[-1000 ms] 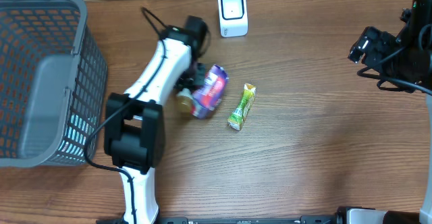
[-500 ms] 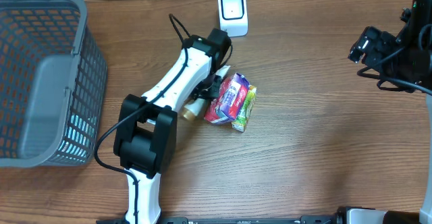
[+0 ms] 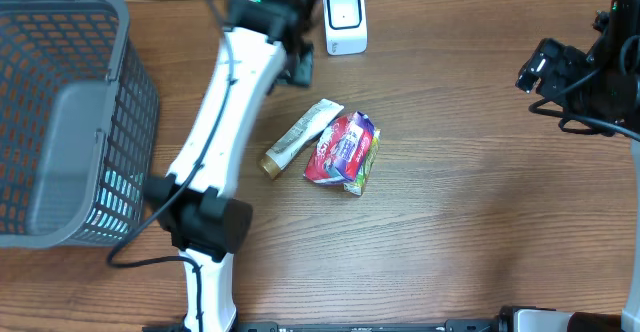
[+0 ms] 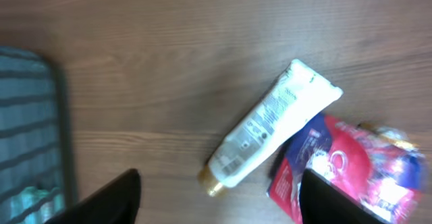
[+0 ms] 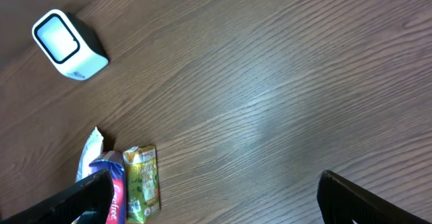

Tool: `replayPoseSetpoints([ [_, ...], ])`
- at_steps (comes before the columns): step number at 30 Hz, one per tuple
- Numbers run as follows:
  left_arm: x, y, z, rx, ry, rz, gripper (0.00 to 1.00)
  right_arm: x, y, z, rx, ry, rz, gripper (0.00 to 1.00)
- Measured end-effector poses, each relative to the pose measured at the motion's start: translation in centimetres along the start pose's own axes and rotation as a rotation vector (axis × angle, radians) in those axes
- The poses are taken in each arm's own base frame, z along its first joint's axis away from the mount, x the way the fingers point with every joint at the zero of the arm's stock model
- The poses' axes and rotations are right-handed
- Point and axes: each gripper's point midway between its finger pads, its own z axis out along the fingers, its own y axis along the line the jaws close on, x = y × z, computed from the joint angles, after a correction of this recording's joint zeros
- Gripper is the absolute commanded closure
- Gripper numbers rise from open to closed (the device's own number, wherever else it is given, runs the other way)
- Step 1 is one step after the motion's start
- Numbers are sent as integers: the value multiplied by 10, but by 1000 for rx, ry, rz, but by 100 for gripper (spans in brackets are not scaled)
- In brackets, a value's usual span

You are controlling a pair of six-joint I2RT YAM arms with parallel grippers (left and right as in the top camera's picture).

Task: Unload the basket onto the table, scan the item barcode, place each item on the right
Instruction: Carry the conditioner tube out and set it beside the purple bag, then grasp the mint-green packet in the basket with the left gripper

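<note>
The red and purple snack pouch (image 3: 340,149) is lying flat on the wooden table (image 3: 470,202), near the centre. I am seeing nothing gripping it. Its right, near edge is resting over a green snack packet (image 3: 366,171), which is sticking out from under it on that side. A white tube with a gold cap (image 3: 301,137) is lying diagonally just left of the pouch, its flat crimped end sitting against the pouch's far corner and its cap pointing near and left.

The white barcode scanner (image 3: 345,20) is sitting at the far edge of the table, beyond the pouch and apart from it, with its window facing up.

My left gripper (image 3: 299,66) is hanging over the table just left of the scanner, farther away than the tube. In the left wrist view its fingers (image 4: 111,200) are standing wide apart with nothing between them, and the tube and pouch are lying below on the wood.

My right gripper (image 5: 216,178) is hovering off at the far right, well apart from the items, its jaws spread wide and carrying nothing.

A grey mesh basket (image 3: 128,92) is occupying the far left of the table.
</note>
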Motion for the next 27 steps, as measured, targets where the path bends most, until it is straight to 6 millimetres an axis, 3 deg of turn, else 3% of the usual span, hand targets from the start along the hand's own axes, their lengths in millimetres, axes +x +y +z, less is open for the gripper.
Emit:
replayPoseSetpoints([
  [4, -19, 56, -64, 41, -144, -135, 12, 1, 0, 0, 1, 2, -8, 3],
  [9, -9, 149, -103, 50, -229, -323, 6, 1, 0, 0, 1, 4, -12, 3],
  [12, 20, 209, -120, 2, -239, -457, 5, 1, 0, 0, 1, 4, -12, 3],
  [15, 59, 254, -128, -51, -214, -588, 4, 1, 0, 0, 1, 4, -12, 3],
  [19, 108, 307, -123, -122, -155, -770, 3, 0, 0, 0, -1, 0, -13, 3],
  [20, 112, 314, -119, -127, -149, -793, 3, 0, 0, 0, -1, 0, -13, 3],
  [21, 120, 329, -108, -133, -140, -841, 3, 0, 0, 0, -1, 0, -13, 3],
  [27, 144, 368, -52, -105, -93, -970, 4, -2, 1, 0, -5, -7, -13, 3],
])
